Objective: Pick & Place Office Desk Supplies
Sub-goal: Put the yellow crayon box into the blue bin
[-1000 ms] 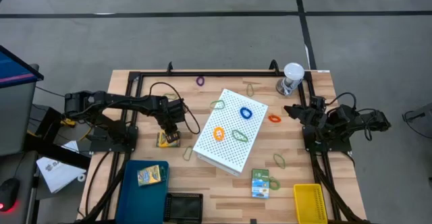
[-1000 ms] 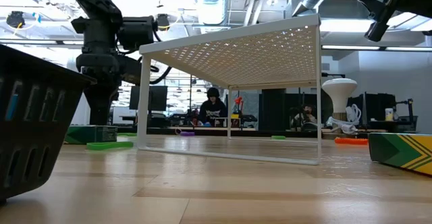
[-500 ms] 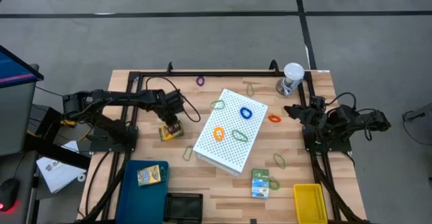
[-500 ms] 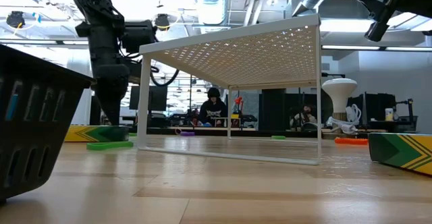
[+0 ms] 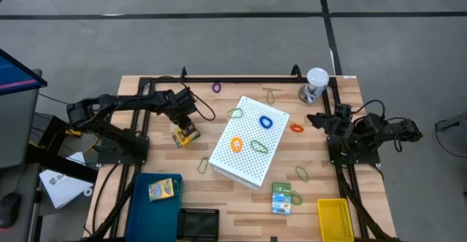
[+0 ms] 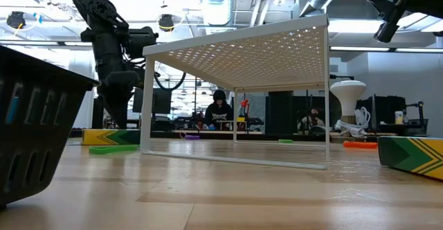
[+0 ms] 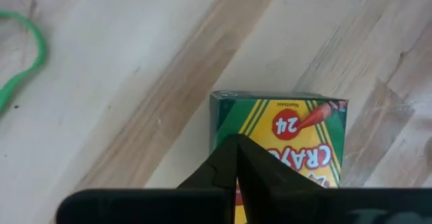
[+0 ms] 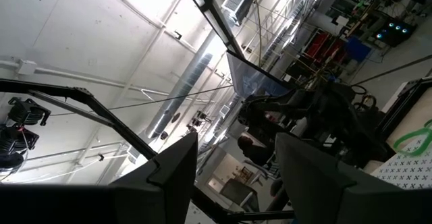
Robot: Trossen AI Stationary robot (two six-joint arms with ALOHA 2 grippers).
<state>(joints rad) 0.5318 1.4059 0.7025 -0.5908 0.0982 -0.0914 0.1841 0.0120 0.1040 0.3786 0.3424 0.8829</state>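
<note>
A yellow-and-green crayon box (image 5: 184, 135) lies flat on the wooden table, left of the big white perforated stand (image 5: 248, 141). My left gripper (image 5: 187, 127) stands over it, shut, pointing steeply down; the left wrist view shows its joined tips (image 7: 236, 148) over the box's printed face (image 7: 290, 133). In the low view the box (image 6: 111, 136) rests on the table under that gripper (image 6: 115, 119). My right gripper (image 5: 315, 119) waits at the right side, raised, open (image 8: 236, 163), with nothing between its fingers. A second crayon box (image 5: 164, 189) lies in the blue bin. A green card box (image 5: 282, 197) lies near the front edge. My left gripper meets the crayon box's top face (image 7: 270, 150) with its shut fingertips, coming from above and slanting steeply down. The box lies flat on the table under the tips. The fingers hide the exact spot of contact.
Rubber-band loops lie on the perforated stand, blue (image 5: 265, 122) and orange (image 5: 236, 144), and on the table: orange (image 5: 295, 127), purple (image 5: 217, 87), olive (image 5: 302, 173), green (image 7: 27, 55). Blue bin (image 5: 149, 213), black basket (image 5: 198, 224), yellow basket (image 5: 334, 219), lamp.
My left gripper, still shut, has swung toward the table's far edge. The crayon box has slid along the table with it, staying flat under the tips and turning a little.
</note>
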